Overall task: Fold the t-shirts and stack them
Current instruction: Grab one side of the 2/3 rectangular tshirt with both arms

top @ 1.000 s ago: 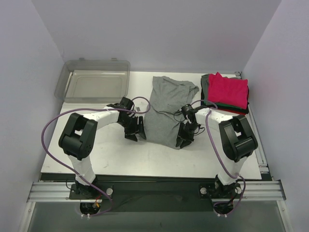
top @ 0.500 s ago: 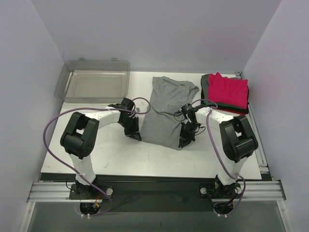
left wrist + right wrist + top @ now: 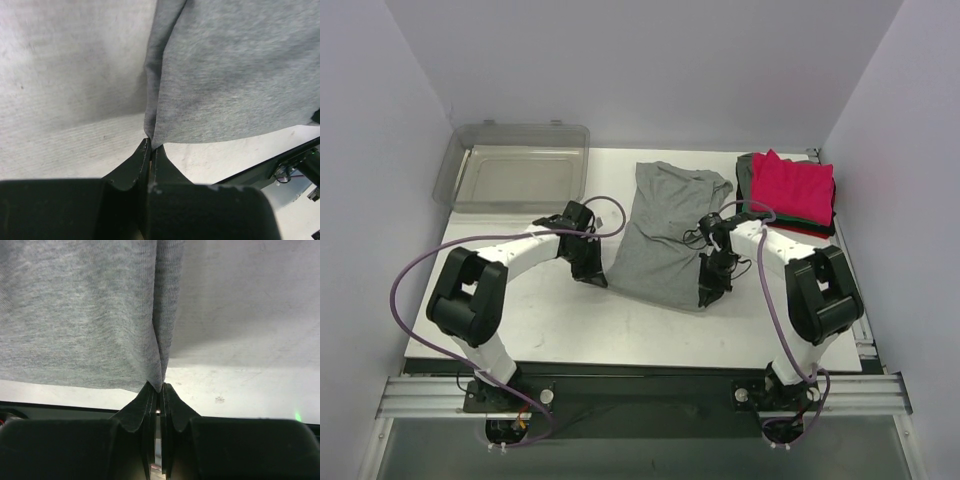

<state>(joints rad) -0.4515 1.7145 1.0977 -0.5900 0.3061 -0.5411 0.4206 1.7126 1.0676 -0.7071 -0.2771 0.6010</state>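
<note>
A heather-grey t-shirt point(image 3: 665, 230) lies lengthwise in the middle of the table, collar end at the back. My left gripper point(image 3: 597, 278) is shut on its near left corner; in the left wrist view the cloth point(image 3: 235, 75) is pinched between the fingertips point(image 3: 150, 146). My right gripper point(image 3: 705, 296) is shut on the near right corner, and the right wrist view shows a fold of the grey cloth point(image 3: 85, 310) clamped at the tips point(image 3: 160, 388). The near hem is lifted a little off the table. A stack of folded t-shirts point(image 3: 792, 190), bright pink-red on top, sits at the back right.
A clear plastic bin point(image 3: 515, 167) stands at the back left, overhanging the table's left edge. White table surface point(image 3: 550, 325) lies bare in front of the shirt. Purple cables loop from both arms. Walls close in on the left, back and right.
Both grippers have shut on the shirt's near corners. The hem has spread wider and lifted slightly, the left gripper moving slightly to the left and the right slightly to the right.
</note>
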